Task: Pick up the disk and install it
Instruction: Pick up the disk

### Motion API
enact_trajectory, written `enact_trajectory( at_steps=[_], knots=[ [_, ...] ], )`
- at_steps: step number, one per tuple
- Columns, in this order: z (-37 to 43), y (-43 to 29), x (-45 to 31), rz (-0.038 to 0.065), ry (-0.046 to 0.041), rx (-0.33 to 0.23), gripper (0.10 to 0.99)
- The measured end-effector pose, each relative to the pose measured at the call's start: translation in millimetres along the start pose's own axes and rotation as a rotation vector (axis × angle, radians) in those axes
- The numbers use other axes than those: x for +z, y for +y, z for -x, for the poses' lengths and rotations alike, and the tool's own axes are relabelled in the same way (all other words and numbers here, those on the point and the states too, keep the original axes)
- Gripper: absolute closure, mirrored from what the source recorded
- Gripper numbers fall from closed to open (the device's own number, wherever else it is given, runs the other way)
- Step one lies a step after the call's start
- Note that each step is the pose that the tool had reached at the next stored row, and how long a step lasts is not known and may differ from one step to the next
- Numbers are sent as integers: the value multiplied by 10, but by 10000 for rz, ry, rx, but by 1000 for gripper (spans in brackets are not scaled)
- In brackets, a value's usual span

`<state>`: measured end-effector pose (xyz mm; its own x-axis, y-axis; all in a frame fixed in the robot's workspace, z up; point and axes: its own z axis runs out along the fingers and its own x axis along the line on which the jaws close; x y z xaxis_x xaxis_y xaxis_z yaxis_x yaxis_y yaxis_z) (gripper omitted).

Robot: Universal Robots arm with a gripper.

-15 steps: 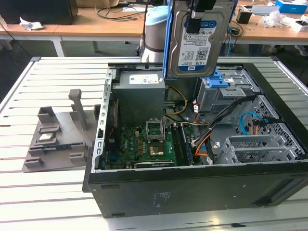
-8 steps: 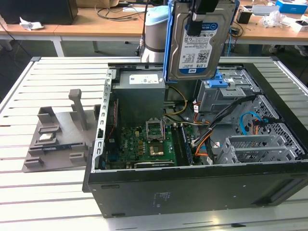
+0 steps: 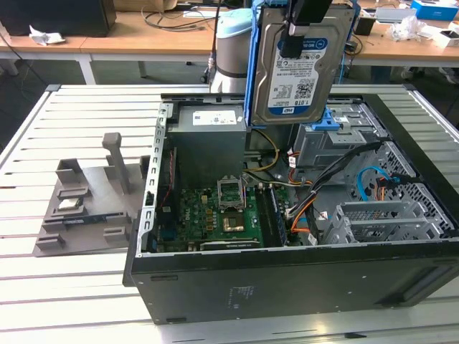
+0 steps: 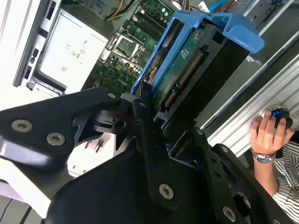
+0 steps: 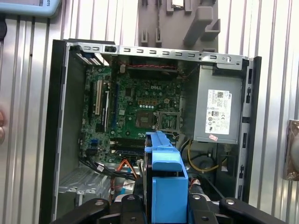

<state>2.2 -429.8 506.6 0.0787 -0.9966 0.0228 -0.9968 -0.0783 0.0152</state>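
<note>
Aloft, the disk (image 3: pixel 294 72) hangs upright in the gripper (image 3: pixel 290 46), its fingers (image 4: pixel 141 112) pinching the drive's faces, blue carrier frame around it. It hovers over the open computer case (image 3: pixel 287 287), which stands by the slatted table's (image 3: pixel 57 301) near edge, power-supply box (image 3: pixel 208 136) and drive cage (image 3: pixel 337 140) below. A person's hand (image 4: pixel 266 135) rests on a mouse (image 4: pixel 281 113)

The flat silver metal disk (image 3: pixel 271 36) carries a blue-and-white printed label (image 3: pixel 297 89) and a blue plastic carrier frame (image 5: pixel 166 186). Inside the black metal computer case (image 3: pixel 287 279) lie a green circuit board (image 3: pixel 215 211), a grey power-supply box (image 3: pixel 208 147) with a white sticker (image 3: pixel 215 117), and orange cables (image 3: pixel 300 215).
</note>
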Motion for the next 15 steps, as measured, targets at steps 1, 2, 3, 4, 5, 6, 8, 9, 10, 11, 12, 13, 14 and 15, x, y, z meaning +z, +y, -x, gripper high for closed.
enact_trajectory(
  at_steps=[1,2,3,4,5,6,8,9,10,11,12,13,14,15],
  knots=[
    [-10,1,1,0,1,0,718],
    [-22,2,2,0,1,0,718],
    [-36,3,2,1,2,0,718],
    [-50,4,4,1,3,0,718],
    [-62,5,5,0,3,1,718],
    [-80,6,6,0,5,0,718],
    [-118,9,9,0,6,0,718],
    [-129,10,10,1,6,0,718],
    [-146,11,11,0,7,0,718],
    [-166,13,12,1,8,1,718],
    [-180,14,13,1,9,0,718],
    [-193,15,14,1,10,0,718],
    [-218,17,16,1,11,0,718],
    [-232,18,17,1,12,1,718]
  ],
)
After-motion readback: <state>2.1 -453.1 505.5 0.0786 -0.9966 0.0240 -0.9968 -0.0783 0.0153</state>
